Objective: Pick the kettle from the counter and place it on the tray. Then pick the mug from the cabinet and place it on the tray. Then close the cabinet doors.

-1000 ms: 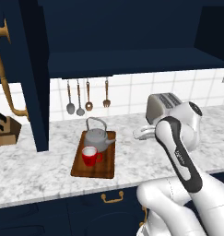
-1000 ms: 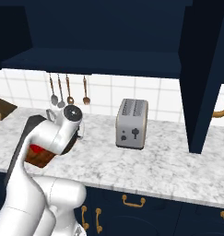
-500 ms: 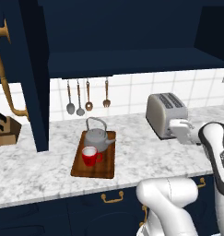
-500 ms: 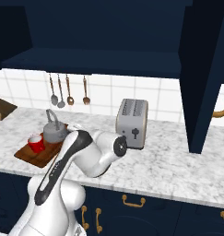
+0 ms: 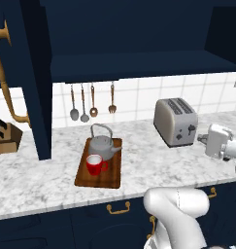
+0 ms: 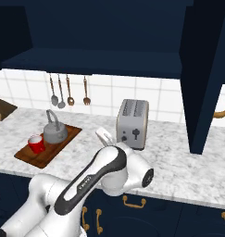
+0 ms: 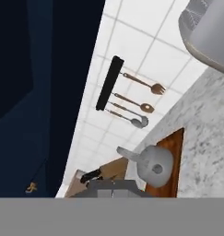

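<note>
Both doors [image 5: 34,82] hang open beside my empty, closed pincer [image 5: 217,141]; kettle [image 5: 103,145] and mug [image 5: 95,164] sit on the tray [image 5: 112,176] far off. I risk clipping the toaster [image 5: 176,121] swinging.

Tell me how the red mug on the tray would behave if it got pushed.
The mug looks rigid and light, so it would probably slide on the flat wooden tray. Its squat shape suggests little tipping. The kettle close behind would likely stop it.
</note>
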